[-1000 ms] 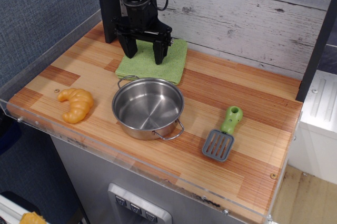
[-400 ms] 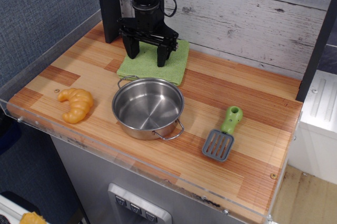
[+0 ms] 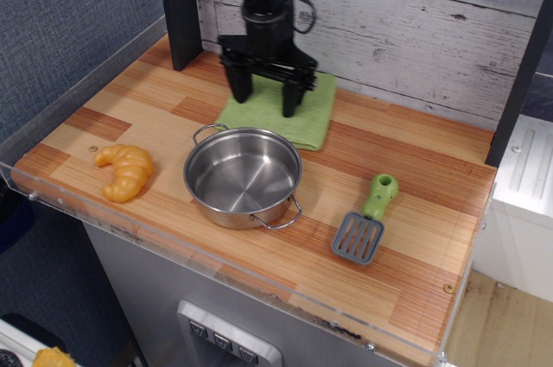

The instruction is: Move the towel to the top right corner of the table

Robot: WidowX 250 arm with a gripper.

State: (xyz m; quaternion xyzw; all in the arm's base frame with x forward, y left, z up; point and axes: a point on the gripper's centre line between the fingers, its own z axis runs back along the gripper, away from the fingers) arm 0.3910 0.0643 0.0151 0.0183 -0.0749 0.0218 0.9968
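Note:
The light green towel lies flat at the back middle of the striped wood table, just behind the steel pot. My black gripper stands upright over the towel's left half. Its two fingers are spread apart, with the tips down on the cloth. The arm hides part of the towel's back edge.
A steel pot stands in front of the towel, almost touching it. An orange croissant lies at the front left. A green-handled grey spatula lies at the front right. A white plank wall runs along the back and a black post stands at the back left.
My gripper has moved to the right along the back of the table. The towel has slid right with it. The fingers have kept the same spread.

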